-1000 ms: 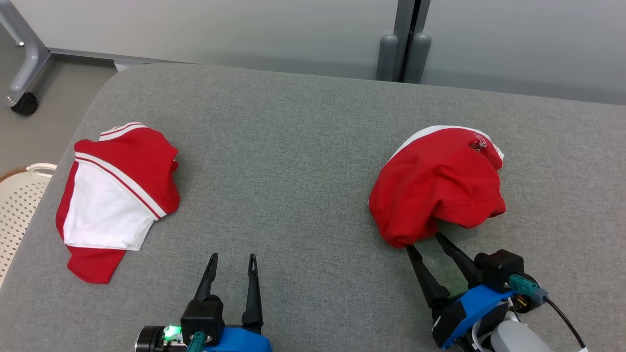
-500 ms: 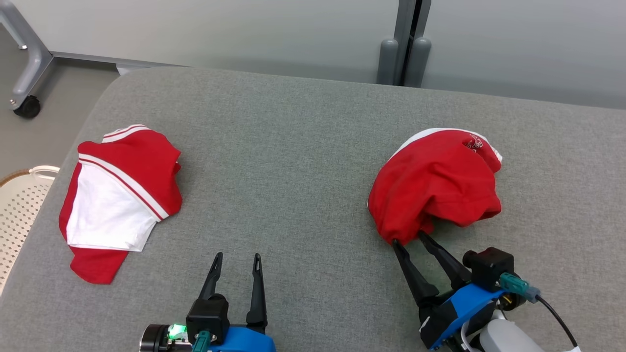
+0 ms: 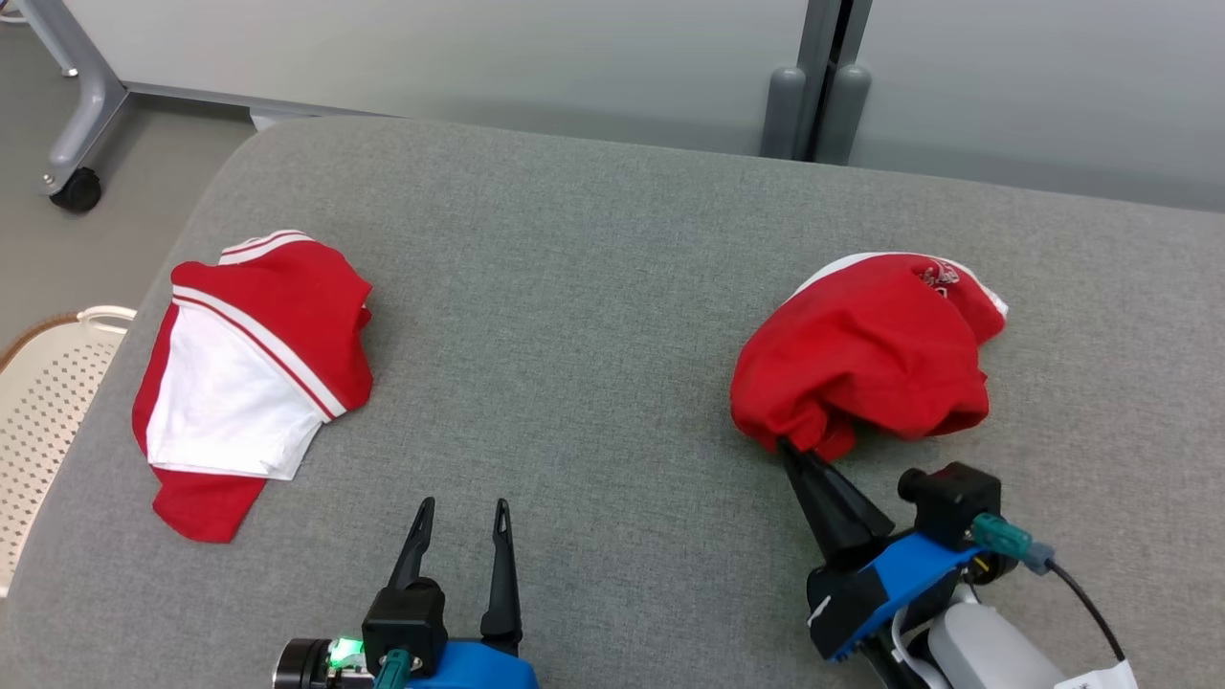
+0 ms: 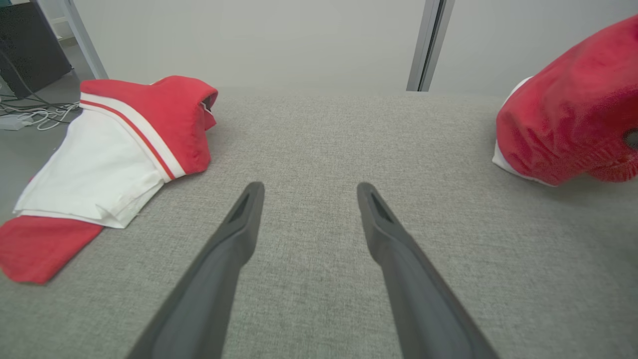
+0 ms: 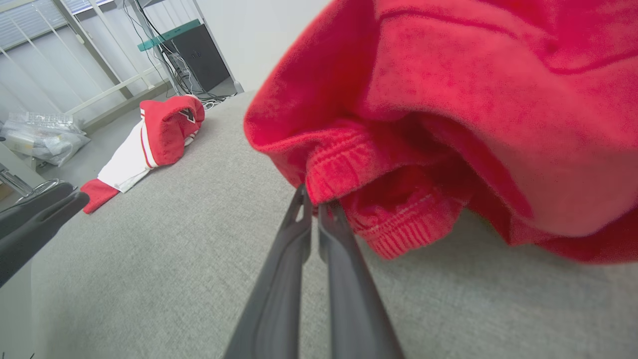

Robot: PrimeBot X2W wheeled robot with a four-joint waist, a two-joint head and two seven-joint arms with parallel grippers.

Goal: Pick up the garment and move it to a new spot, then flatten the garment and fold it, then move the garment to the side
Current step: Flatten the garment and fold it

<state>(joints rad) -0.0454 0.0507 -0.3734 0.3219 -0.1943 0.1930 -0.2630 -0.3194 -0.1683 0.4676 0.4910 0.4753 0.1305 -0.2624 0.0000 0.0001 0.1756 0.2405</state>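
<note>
**Right jaws shut on the near hem, heap lying ahead of them**

My right jaws are closed, the two fingers pressed together. Their tips bite the ribbed hem (image 5: 339, 159) at the near-left corner of the crumpled garment (image 3: 866, 359). In the right wrist view the bite looks thin, with only the hem's edge between the tips, so I judge the hold could slip.

The rest of the heap lies beyond the tips, forward and to my right. It rests on the grey desk (image 3: 574, 287), and its longer run goes across me from left to right. A lift, as I reckon it, has to draw the cloth up and back from this one corner, with the bulk trailing after.

My left jaws stand open, holding nothing, over bare desk well apart from the heap, so the right arm is much the nearer. A folded garment (image 3: 249, 383) lies at the desk's far left, near a white basket (image 3: 48, 402).
</note>
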